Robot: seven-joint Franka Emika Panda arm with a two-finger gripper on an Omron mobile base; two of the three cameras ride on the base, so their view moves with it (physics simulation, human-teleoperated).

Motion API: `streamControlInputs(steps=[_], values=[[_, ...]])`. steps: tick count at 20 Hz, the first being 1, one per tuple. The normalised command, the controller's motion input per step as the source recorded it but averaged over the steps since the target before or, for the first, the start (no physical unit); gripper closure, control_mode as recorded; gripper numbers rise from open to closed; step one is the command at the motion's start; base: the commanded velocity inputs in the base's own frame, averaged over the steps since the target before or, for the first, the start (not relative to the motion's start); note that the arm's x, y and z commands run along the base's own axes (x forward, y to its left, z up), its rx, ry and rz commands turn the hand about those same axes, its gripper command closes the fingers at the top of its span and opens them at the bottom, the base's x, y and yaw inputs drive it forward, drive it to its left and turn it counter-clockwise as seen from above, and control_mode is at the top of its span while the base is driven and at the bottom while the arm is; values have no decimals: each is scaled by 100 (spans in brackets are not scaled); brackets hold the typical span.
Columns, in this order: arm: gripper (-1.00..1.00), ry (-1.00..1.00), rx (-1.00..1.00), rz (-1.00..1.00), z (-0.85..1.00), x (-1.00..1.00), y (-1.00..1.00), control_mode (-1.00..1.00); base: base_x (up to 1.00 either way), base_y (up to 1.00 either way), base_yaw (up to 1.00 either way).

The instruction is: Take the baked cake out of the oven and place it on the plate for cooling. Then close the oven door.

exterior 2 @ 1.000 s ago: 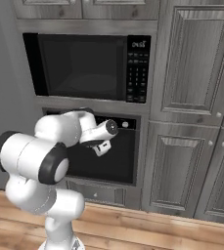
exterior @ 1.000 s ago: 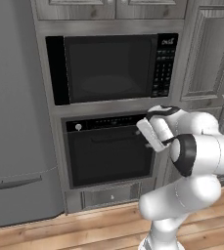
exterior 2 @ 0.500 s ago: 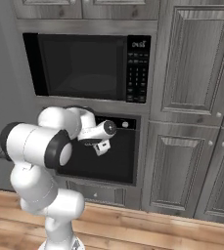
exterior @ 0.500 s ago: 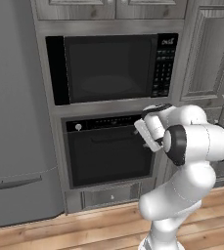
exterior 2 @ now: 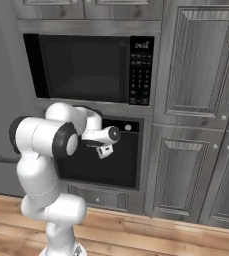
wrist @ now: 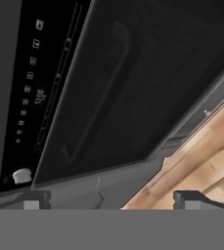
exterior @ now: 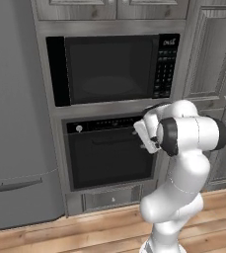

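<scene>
- My gripper (wrist: 108,199) hangs before the shut oven door (exterior: 112,160), jaws spread wide.
- Misjudge the tilted approach and I'd miss the handle (wrist: 96,97).

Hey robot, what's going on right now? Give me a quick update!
Hand open, holding nothing, aimed at the oven door. Door shut, bar handle not yet gripped. Cake not reached. Nothing in between.

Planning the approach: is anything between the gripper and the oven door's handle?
Nothing: in the hand view the stretch from the open gripper to the bar handle on the shut oven door is bare.
</scene>
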Motion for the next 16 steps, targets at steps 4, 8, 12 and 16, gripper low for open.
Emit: streamControlInputs(steps=[4, 8, 12, 16], values=[[-100, -6, 16, 0, -24, 27, 0, -100, 0, 0, 0], [-100, 0, 10, 0, -27, 35, 0, -100, 0, 0, 0], [-100, 0, 4, 0, -24, 41, 0, -100, 0, 0, 0], [-100, 0, 0, -1, -23, 43, 0, -100, 0, 0, 0]])
